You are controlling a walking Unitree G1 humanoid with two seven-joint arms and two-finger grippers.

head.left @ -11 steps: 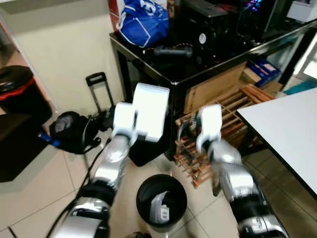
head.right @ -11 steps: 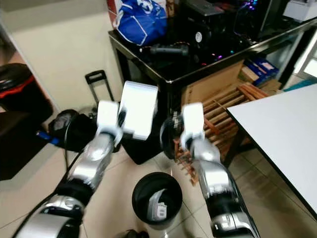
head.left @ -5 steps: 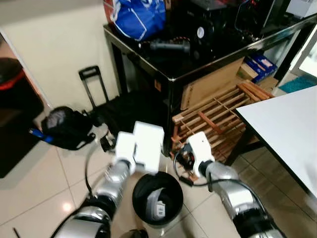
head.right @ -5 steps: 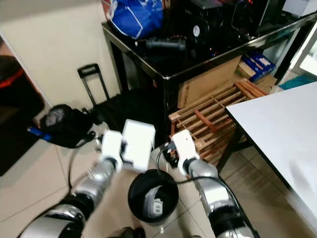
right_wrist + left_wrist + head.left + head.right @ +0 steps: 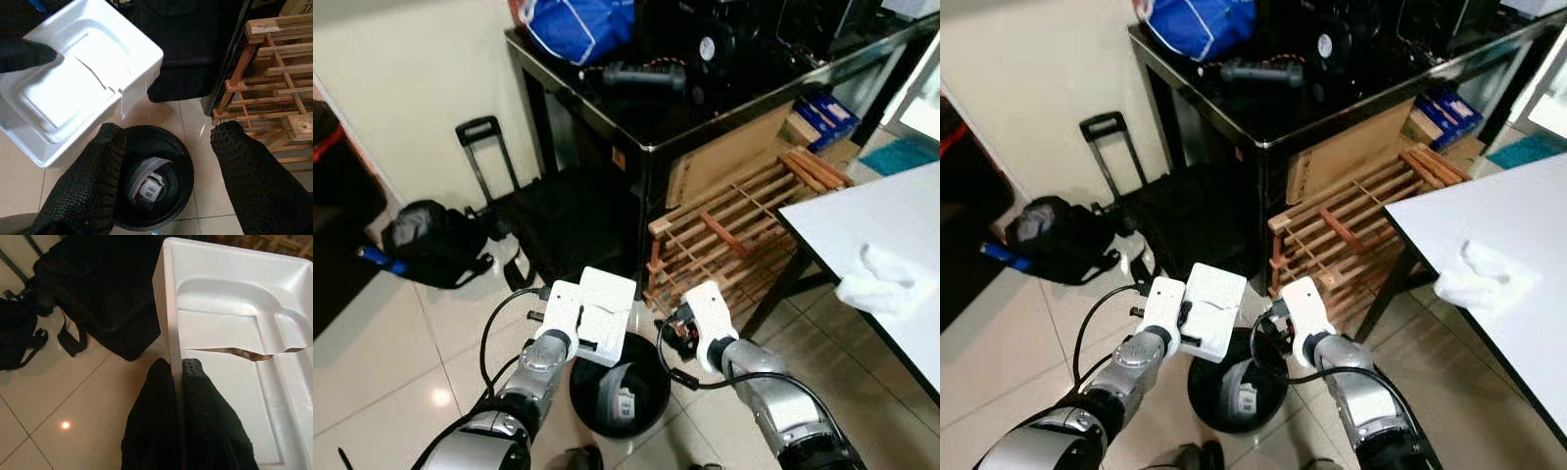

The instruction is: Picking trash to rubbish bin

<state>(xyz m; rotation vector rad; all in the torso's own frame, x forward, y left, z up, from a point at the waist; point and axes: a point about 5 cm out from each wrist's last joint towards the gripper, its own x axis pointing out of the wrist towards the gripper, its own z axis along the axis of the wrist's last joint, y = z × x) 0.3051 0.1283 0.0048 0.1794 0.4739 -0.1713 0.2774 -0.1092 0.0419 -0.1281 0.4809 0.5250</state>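
A white foam tray point(image 5: 607, 313) hangs tilted just above the far-left rim of a round black rubbish bin point(image 5: 619, 397) on the tiled floor. My left gripper point(image 5: 177, 367) is shut on the tray's edge, one finger on each side of its rim. The tray's moulded inside point(image 5: 234, 362) faces the left wrist camera. My right gripper point(image 5: 170, 129) is open over the bin point(image 5: 161, 147), beside the tray point(image 5: 73, 98) and not touching it. A white wrapper with a label point(image 5: 149, 183) lies inside the bin.
A black table point(image 5: 636, 117) with electronics and a blue bag point(image 5: 573, 24) stands ahead. Below it are a black trolley case point(image 5: 568, 215) and a wooden rack point(image 5: 734, 225). A black backpack point(image 5: 426, 240) lies left. A white table point(image 5: 901, 215) at right holds a crumpled tissue point(image 5: 886, 284).
Both arms have come down from chest height to just above the bin, the left one bringing the foam tray with it. The camera has tilted downward, and a tissue has appeared on the white table.
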